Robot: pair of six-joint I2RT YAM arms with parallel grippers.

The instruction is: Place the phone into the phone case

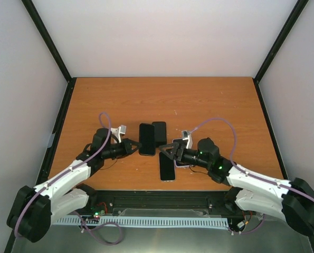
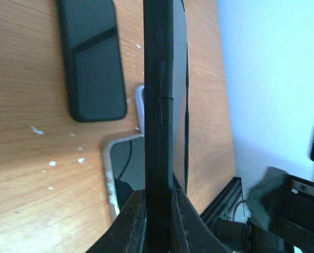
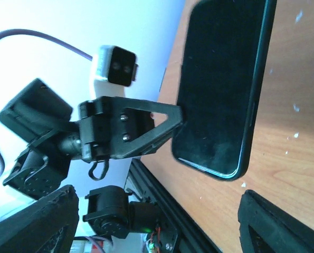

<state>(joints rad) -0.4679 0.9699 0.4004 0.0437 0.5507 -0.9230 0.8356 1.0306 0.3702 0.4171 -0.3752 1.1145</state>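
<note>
My left gripper (image 1: pixel 132 147) (image 2: pixel 158 199) is shut on a black phone case (image 1: pixel 146 139) and holds it on edge above the table. The left wrist view shows the case's side with its button covers (image 2: pixel 158 95). The right wrist view shows its glossy dark face (image 3: pixel 220 89), like a phone screen; I cannot tell whether a phone sits in it. My right gripper (image 1: pixel 171 153) (image 3: pixel 162 226) is open and empty, facing the held case from the right, a short gap away. A dark phone (image 1: pixel 167 166) lies flat on the table just in front of it.
A second black slab (image 1: pixel 159 132) (image 2: pixel 91 58) lies flat behind the held case. A silver-rimmed phone (image 1: pixel 181 151) lies under my right gripper; one also shows beside the case in the left wrist view (image 2: pixel 120 174). The table's front rail (image 3: pixel 199 221) is close below.
</note>
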